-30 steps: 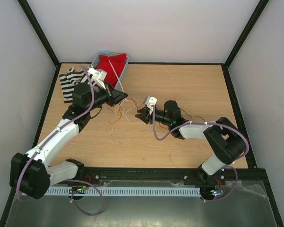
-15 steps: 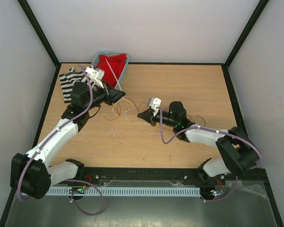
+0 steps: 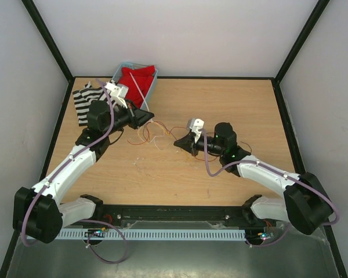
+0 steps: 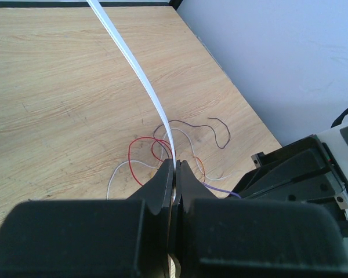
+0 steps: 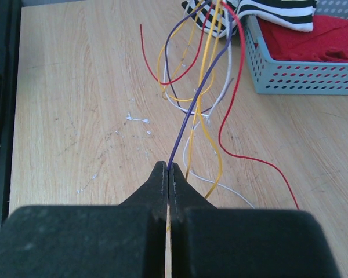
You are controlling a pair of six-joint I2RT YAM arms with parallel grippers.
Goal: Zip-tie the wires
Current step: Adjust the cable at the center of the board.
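Clamping shut within the last second, the right pincer (image 5: 167, 168) now holds a purple strand (image 5: 191, 116) between its tips. A second ago its jaws stood apart over the bench (image 3: 238, 104).

The rest of the wires (image 5: 204, 81) are not held by it. The red, yellow and pale strands run loose past the tips and fan out toward the far side, some lying on the wood. In the top view the bunch (image 3: 152, 134) sits mid-bench between the two pincers.

The left pincer (image 4: 174, 165) is clenched on a white strip (image 4: 140, 72), which arcs up and away from its tips. No change is noted there.

Judgement: one strand is secured and the bunch is already gathered, with the white zip tie round it.

Pose: the right arm has stretched out low and leftward from its base, with the wrist level and the pincer (image 3: 178, 142) pointing left at the bunch. The left arm reaches forward with its elbow bent, and its pincer (image 3: 151, 117) points right, near the basket (image 3: 154, 86).
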